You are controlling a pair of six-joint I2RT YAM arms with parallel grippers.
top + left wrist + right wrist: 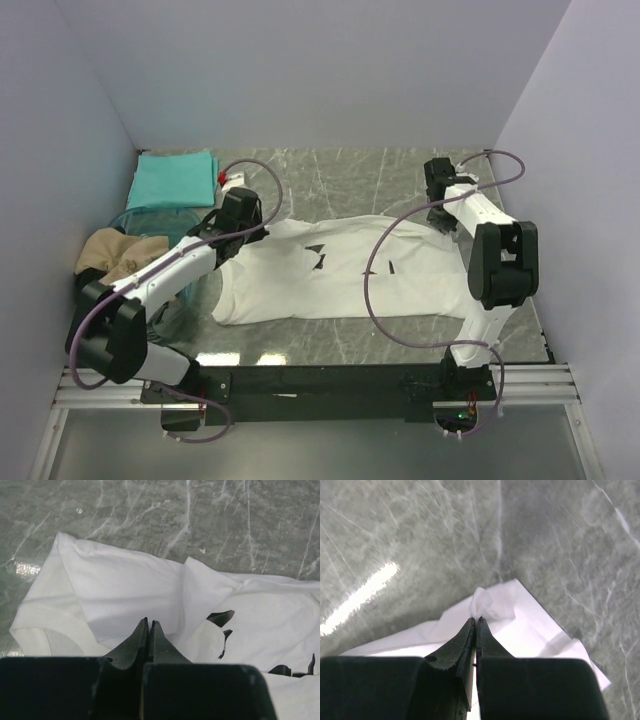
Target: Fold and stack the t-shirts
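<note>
We see the white t-shirt point(330, 275) spread flat mid-frame on the desk point(400, 180). At its upper right corner the right gripper point(476, 621) has its jaws pinched on a tuft of the cloth. Over the upper left sleeve the left gripper point(150, 625) has its jaws pressed together; whether cloth is caught we cannot tell. A folded teal t-shirt point(175, 180) lies upper left, with a crumpled tan t-shirt point(115, 255) below it.

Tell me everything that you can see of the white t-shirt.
The white t-shirt is soft cloth with small black chest marks, lying mostly flat and sideways on the grey marbled table, wrinkled, one end folded over. The right tool is shut on a tuft of its edge; the left tool, also shut, sits over its other end.
</note>
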